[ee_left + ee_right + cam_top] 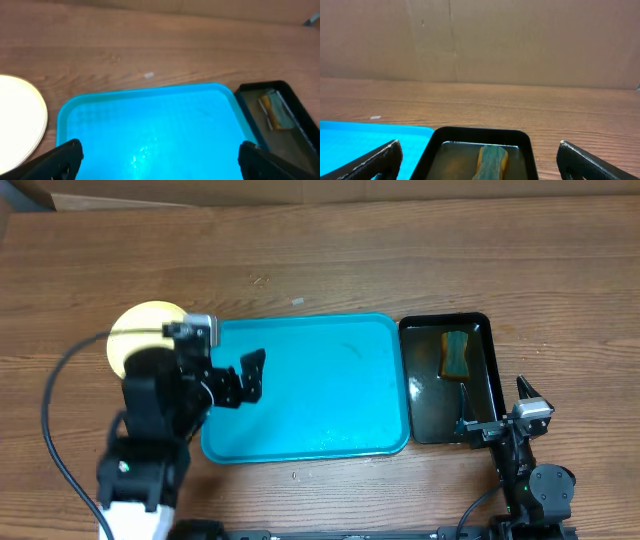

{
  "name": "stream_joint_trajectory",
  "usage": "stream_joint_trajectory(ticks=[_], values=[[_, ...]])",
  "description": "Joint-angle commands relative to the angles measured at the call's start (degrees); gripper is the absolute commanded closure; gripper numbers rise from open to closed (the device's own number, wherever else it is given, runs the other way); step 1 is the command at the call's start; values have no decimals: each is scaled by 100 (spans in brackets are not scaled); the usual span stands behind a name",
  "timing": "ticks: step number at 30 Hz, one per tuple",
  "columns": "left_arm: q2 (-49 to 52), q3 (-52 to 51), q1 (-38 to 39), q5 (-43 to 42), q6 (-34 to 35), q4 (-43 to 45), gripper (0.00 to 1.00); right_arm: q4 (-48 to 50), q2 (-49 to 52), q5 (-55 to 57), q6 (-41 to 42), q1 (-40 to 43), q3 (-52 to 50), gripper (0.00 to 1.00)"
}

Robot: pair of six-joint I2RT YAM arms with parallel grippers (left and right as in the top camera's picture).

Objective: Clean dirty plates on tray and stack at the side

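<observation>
- On the wooden table point(330, 250), left of the tray, the plates point(140, 330) lie as one pile. The top one is pale yellow and the left arm covers its near part. How many lie under it I cannot tell.
- In the left wrist view the plates point(20, 115) are just beside the left rim of the tray point(150, 120), apart from it, with a narrow strip of wood between them.
- The tray point(330, 400) is turquoise, with rounded corners and a raised rim. It lies in the middle of the table with one long side toward the robot.
- The left gripper point(247, 375) hangs over the left part of the tray, with its jaws spread wide and nothing between them. It does not touch the tray.
- A black tray point(480, 330) stands just beside the right rim of the turquoise one. It holds a shallow liquid and a yellow-green sponge point(456, 355) lying near its far end.
- The right gripper point(495, 408) is at the near right corner of the black tray. Its jaws are also wide apart and hold nothing.
- A small white speck point(297, 302) lies on the wood beyond the far rim of the tray.
</observation>
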State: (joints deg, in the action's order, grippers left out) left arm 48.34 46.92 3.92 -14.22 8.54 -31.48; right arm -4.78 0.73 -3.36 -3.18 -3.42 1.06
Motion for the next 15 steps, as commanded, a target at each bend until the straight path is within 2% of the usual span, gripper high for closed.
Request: stream_joint_trajectory(ticks=[1,10,12,15], values=[[-765,-1021,-94,68,-83,831,0,13,-57,76,42,13,-61,0],[-2463,-3038,-170,74,-83,4258,0,13,-57,76,42,13,-61,0],[-2787,-3220,-262,72,-85,4666,0,13,-57,76,42,13,-61,0],[-3237,-3359,-439,79,-90,4798,0,13,-57,76,42,13,-61,0]])
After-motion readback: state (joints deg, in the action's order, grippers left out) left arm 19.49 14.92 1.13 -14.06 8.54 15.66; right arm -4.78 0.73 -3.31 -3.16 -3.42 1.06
